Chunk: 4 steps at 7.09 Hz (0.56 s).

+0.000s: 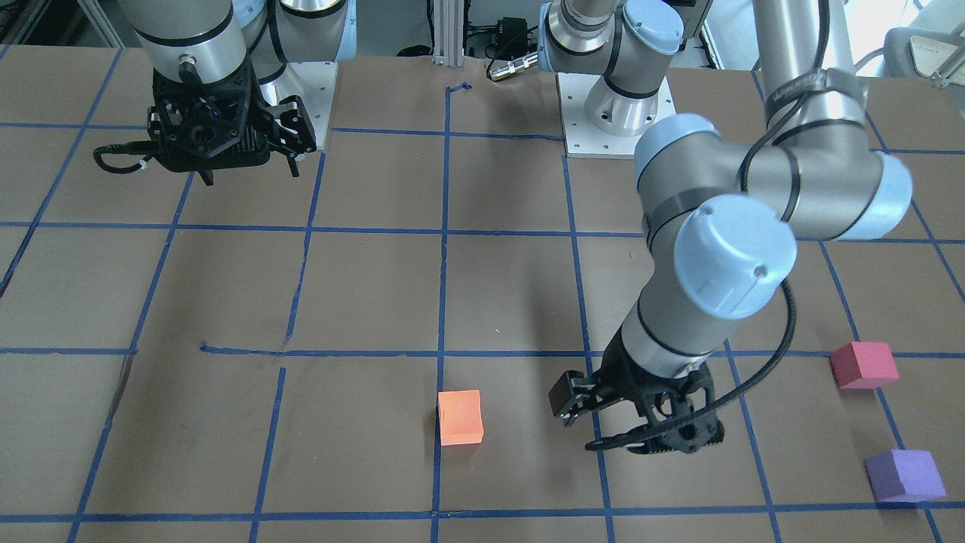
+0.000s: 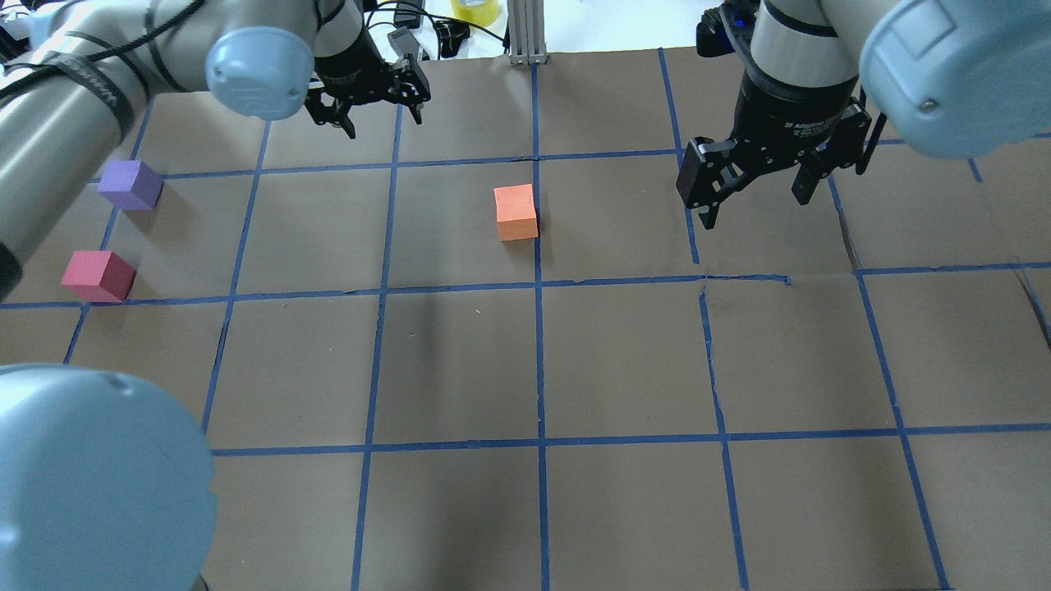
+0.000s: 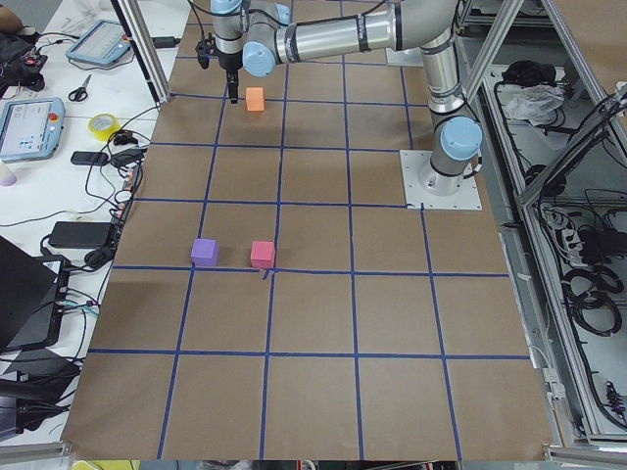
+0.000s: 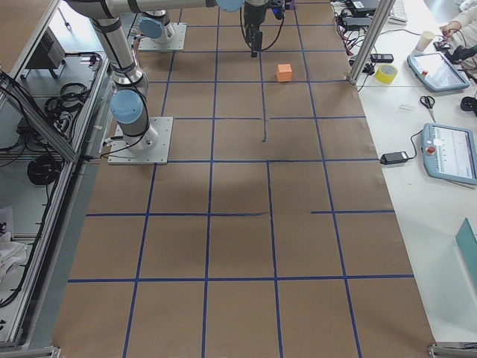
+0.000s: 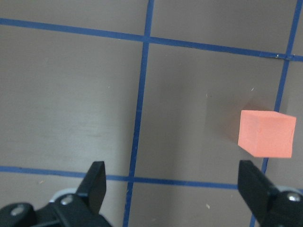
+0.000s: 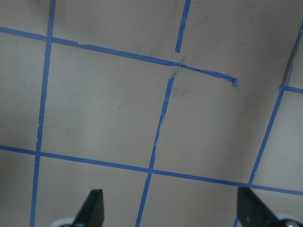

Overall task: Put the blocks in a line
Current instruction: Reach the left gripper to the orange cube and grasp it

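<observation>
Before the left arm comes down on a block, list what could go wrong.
1. The orange block sits off-centre, in line with one finger of the open left end effector, not between the two; a straight descent may crush or knock it.
2. The red-pink block and purple block lie near each other, far out on the robot's left; grasping one with wide-open fingers might nudge the other.

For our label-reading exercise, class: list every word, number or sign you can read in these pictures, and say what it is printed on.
White print on the body of the right pincer, overhead view: too blurred to read.
Teach pendant screens: too small to read.
Orange block, red-pink block, purple block: no text.
</observation>
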{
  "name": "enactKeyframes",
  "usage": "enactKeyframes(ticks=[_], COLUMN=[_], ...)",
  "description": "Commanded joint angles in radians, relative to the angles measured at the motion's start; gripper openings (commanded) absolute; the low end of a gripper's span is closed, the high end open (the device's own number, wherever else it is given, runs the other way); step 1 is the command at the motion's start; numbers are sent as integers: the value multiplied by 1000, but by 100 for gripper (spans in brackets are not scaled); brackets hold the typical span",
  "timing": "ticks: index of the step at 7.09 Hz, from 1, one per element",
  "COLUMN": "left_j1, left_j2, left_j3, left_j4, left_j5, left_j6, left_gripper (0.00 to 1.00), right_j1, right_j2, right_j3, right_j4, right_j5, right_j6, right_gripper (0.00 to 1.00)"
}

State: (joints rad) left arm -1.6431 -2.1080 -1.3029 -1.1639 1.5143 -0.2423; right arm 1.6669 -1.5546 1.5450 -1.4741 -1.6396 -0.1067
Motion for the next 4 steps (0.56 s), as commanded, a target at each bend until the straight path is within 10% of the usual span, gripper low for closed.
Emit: enactKeyframes(ticks=[1,4], left_j1=[-99,-141], left_j2=[-152,-193], left_j3=[115,142], left_j4=[53,-78], left_j5=[0,-51], left_j6=[-150,-179], left_gripper=[100,100], right_j1=[-1,-16], right_j2=[-10,-12], right_j3=[15,14], right_j4=[-11,-57], right_j5=[-8,-5], right_j6=[1,-1], right_gripper=[100,100])
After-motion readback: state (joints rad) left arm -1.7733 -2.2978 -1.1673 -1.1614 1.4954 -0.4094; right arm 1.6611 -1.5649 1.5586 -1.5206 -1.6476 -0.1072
